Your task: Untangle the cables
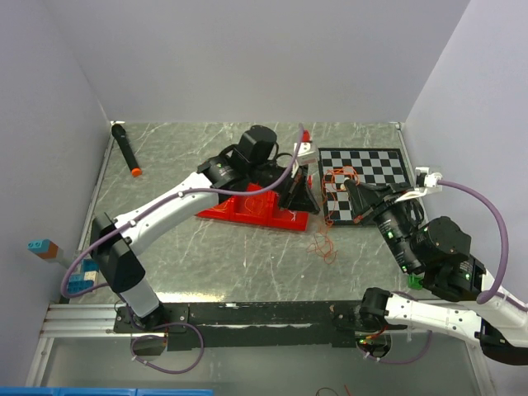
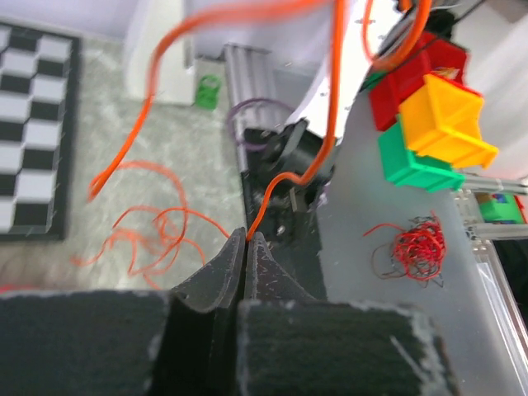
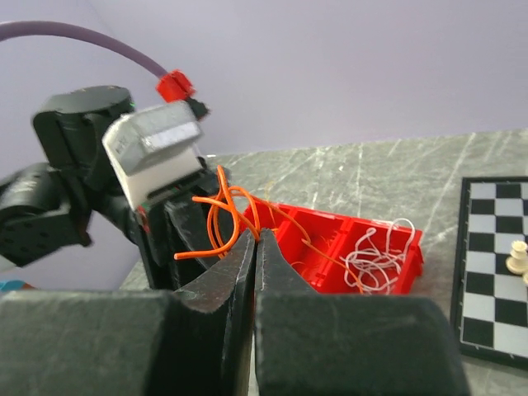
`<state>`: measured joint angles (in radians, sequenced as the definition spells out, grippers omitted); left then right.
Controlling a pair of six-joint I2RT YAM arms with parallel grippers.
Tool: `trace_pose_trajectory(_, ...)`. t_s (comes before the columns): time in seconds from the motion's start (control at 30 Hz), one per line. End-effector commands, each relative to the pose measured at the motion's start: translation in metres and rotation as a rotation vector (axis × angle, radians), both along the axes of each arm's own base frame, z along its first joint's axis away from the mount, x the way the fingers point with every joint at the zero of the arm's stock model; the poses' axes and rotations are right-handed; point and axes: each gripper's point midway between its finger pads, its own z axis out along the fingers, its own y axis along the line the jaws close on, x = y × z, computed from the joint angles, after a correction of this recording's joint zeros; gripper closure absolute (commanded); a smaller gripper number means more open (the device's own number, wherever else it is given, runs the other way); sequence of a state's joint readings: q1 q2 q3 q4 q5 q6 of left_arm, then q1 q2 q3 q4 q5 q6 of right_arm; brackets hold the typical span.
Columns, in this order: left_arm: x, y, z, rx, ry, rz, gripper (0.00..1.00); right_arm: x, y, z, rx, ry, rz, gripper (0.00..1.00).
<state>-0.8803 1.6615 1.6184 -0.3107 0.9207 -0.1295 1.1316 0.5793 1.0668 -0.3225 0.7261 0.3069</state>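
Left gripper (image 2: pixel 247 239) pinched shut on an orange cable (image 2: pixel 333 99) mid-frame; right gripper (image 3: pixel 257 235) nips orange too (white strands (image 3: pixel 371 256) lie in the red tray (image 3: pixel 346 221), centre-right); presumably to pull them apart.

Tabletop (image 1: pixel 206 264): grey marble-look, smooth, slight sheen. Red tray (image 3: pixel 318 274): glossy moulded plastic. The cables (image 2: pixel 333 99): thin, smooth plastic-coated strands. The left gripper (image 2: pixel 246 243) and right gripper (image 3: pixel 254 239): matt black, faintly grainy. Chessboard (image 1: pixel 371 165), 3 o'clock of tray: smooth, low gloss. Rail (image 1: pixel 82 318), 7 o'clock: bare ribbed metal.
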Motion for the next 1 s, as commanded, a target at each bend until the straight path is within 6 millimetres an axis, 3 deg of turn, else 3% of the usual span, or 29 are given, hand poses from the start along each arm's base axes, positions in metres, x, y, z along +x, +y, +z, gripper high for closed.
trace_pose_trajectory(0.0,0.012,0.036,0.031,-0.009,-0.106,0.090,0.99,0.001,-0.013,-0.012,-0.011,0.035,-0.050,0.99)
trace_pose_trajectory(0.1,0.019,0.063,0.031,0.031,-0.155,0.143,0.99,-0.002,-0.020,-0.023,-0.032,0.052,-0.054,0.88)
trace_pose_trajectory(0.17,0.019,0.078,0.033,0.047,-0.172,0.167,0.99,-0.003,-0.023,-0.032,-0.049,0.074,-0.063,0.74)
trace_pose_trajectory(0.2,0.017,0.084,0.034,0.054,-0.176,0.172,0.99,-0.003,-0.025,-0.037,-0.057,0.088,-0.067,0.60)
trace_pose_trajectory(0.3,0.010,0.096,0.039,0.060,-0.183,0.181,0.99,-0.004,-0.025,-0.051,-0.070,0.124,-0.069,0.46)
trace_pose_trajectory(0.57,-0.001,0.101,0.043,0.050,-0.168,0.153,0.99,-0.007,-0.008,-0.095,-0.077,0.214,-0.023,0.34)
trace_pose_trajectory(0.73,-0.006,0.104,0.053,0.042,-0.183,0.141,0.99,-0.009,0.026,-0.130,-0.071,0.292,0.063,0.28)
trace_pose_trajectory(0.97,-0.009,0.115,0.076,0.042,-0.246,0.167,0.99,-0.011,0.073,-0.172,-0.202,0.295,0.218,0.20)
